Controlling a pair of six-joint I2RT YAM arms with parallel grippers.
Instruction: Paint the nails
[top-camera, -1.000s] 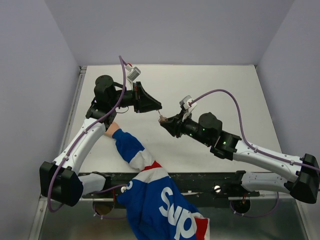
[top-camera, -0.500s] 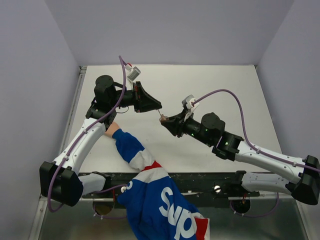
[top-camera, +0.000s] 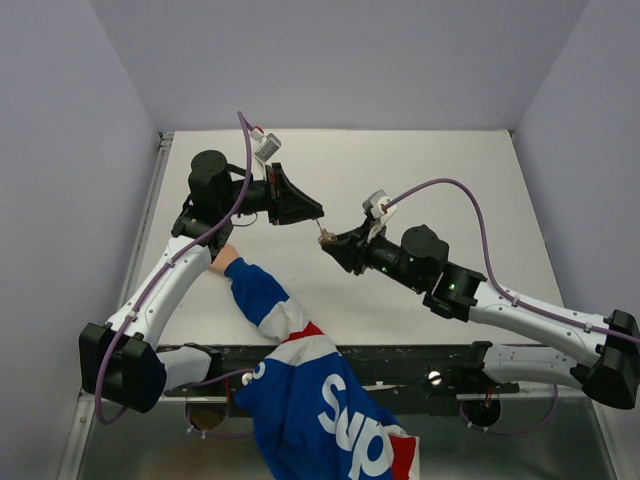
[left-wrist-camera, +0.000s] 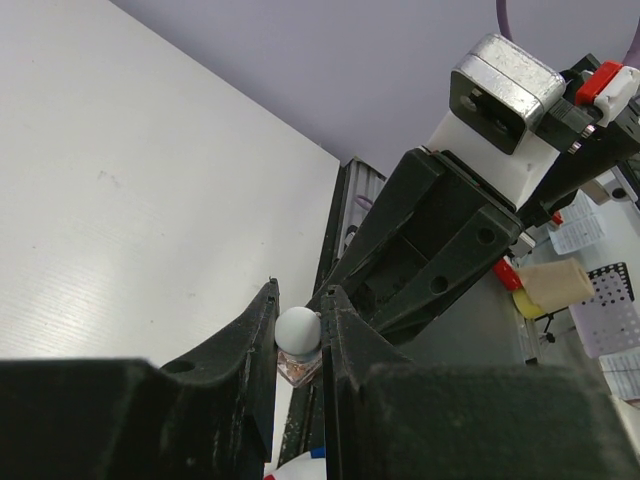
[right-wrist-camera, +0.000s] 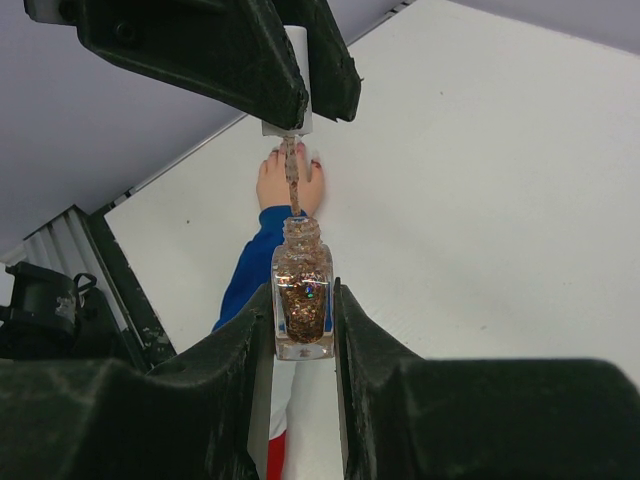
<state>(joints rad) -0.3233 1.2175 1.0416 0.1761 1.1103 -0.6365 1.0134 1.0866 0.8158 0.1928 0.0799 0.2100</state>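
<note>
The left gripper (left-wrist-camera: 299, 300) is clamped on the pale cap (left-wrist-camera: 298, 328) of the polish. The brush (right-wrist-camera: 292, 180) hangs down from it to the open neck of the polish bottle (right-wrist-camera: 302, 305). I can't tell whether the tip is dipped or only at the mouth. The right gripper (top-camera: 328, 243) is pinched shut on that bottle by its flat sides and holds it upright in the air over the middle of the bench (top-camera: 420, 170).

The nails (right-wrist-camera: 316, 163), small and reddish, are on a bare hand (top-camera: 222, 260) lying flat on the bench well to the left, partly under the left arm. The blue, white and red sleeve (top-camera: 270, 300) trails back toward the near edge.

To my eye the nails aren't something to take hold of at all. They are tiny, hard and smooth, set on soft living fingers that may twitch, so only the bristles should touch them, and lightly. The cap is the proper handle for the brush, being light and rounded, so probably a little slippery. The bottle looks like glass, small and slick, and with its neck open it would likely spill if tipped.
</note>
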